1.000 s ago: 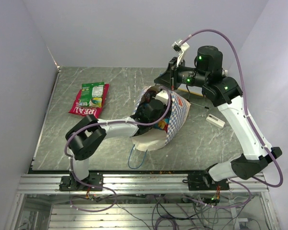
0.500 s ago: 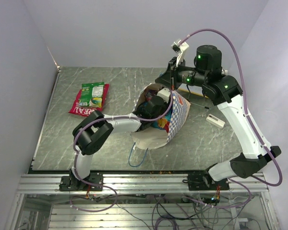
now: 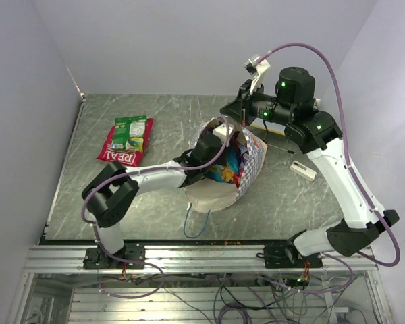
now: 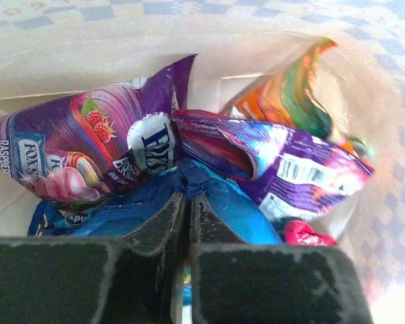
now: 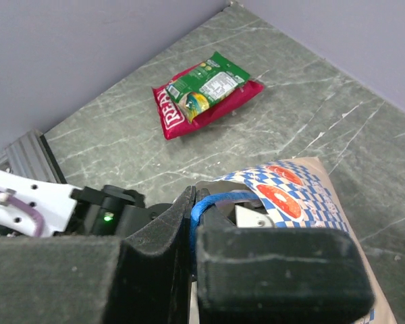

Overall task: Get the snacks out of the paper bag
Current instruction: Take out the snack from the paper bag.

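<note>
The paper bag [image 3: 251, 160] lies mid-table, checkered outside, mouth facing left. My left gripper [image 4: 187, 196] is deep inside it, shut on a pinched fold of the blue packet [image 4: 253, 217]. Around it lie a purple raspberry packet [image 4: 61, 158], a second purple packet [image 4: 293, 169], an orange packet [image 4: 290, 98] and a small red candy [image 4: 304, 233]. My right gripper [image 5: 201, 202] is shut on the bag's blue cord handle [image 5: 223, 198], holding the upper rim up. A red "REAL" packet [image 3: 117, 151] with a green packet [image 3: 130, 132] on it lies out on the table at the far left.
A small white block [image 3: 302, 169] lies right of the bag. The bag's other blue cord loop [image 3: 194, 225] trails toward the near edge. The left arm [image 3: 148, 179] reaches across from the left into the bag's mouth. Walls close the table on the left and back.
My left gripper has closed from open onto the blue packet inside the bag, and its arm's elbow has swung left. The right gripper still holds the handle.
</note>
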Controlling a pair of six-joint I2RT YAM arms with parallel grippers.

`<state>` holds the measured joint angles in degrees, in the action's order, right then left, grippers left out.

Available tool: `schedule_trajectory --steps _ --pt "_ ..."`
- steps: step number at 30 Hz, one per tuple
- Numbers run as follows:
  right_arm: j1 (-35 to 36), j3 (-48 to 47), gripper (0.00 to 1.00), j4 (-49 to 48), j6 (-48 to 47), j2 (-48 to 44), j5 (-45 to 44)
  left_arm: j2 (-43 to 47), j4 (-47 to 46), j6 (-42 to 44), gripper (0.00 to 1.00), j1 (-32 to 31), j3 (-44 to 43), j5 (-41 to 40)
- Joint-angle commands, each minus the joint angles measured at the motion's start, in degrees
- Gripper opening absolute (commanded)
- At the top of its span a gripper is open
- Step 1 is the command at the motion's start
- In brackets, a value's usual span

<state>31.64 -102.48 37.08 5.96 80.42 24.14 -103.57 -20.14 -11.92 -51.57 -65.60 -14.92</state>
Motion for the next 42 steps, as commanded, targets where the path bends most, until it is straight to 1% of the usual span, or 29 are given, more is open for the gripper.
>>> schedule_trajectory --steps 1,5,10,14,18,21,25,29,35,37,39,42 --pt "0.53 0.97 0.00 -5.61 0.46 -2.57 -1.60 8.67 -0.94 -2.35 0.07 0.18 1.25 4.58" --pt "0.53 2.31 0.00 -6.93 0.37 -3.27 -3.56 13.73 0.88 -4.37 0.07 0.07 3.55 8.40" --pt "0.53 3.86 0.00 -8.56 -0.02 -3.99 -4.77 19.68 5.44 -6.98 0.07 -0.07 3.90 12.62" --pt "0.53 4.85 0.00 -9.28 -0.68 -4.59 -4.97 23.67 10.05 -8.55 0.07 -0.26 1.86 12.89" --pt "0.53 6.07 0.00 -9.39 -1.19 -5.36 -5.55 25.97 16.52 -8.87 0.07 -0.25 -2.85 12.19" --pt "0.55 7.79 0.00 -10.83 -0.84 -6.64 -5.86 27.18 20.50 -9.52 0.07 -0.20 -6.12 9.18" --pt "0.52 10.17 0.00 -12.32 -0.04 -8.28 -5.34 27.61 23.48 -9.76 0.07 -0.27 -10.45 5.67" --pt "0.53 11.77 0.00 -13.32 0.76 -9.47 -5.27 25.76 24.89 -9.06 0.07 -0.22 -15.00 2.75" --pt "0.53 12.05 0.00 -12.62 0.20 -10.50 -6.09 22.87 27.20 -7.52 0.07 -0.22 -23.05 3.20" --pt "0.53 12.01 0.00 -12.41 -0.29 -10.85 -6.87 23.39 28.91 -6.64 0.07 -0.27 -25.27 4.27" --pt "0.56 12.15 0.00 -12.38 -0.49 -11.21 -7.93 24.47 32.60 -6.38 0.07 -0.13 -28.02 5.23" --pt "0.53 12.83 0.00 -12.91 -0.52 -11.95 -10.27 26.59 36.41 -7.16 0.07 -0.04 -30.86 6.88"
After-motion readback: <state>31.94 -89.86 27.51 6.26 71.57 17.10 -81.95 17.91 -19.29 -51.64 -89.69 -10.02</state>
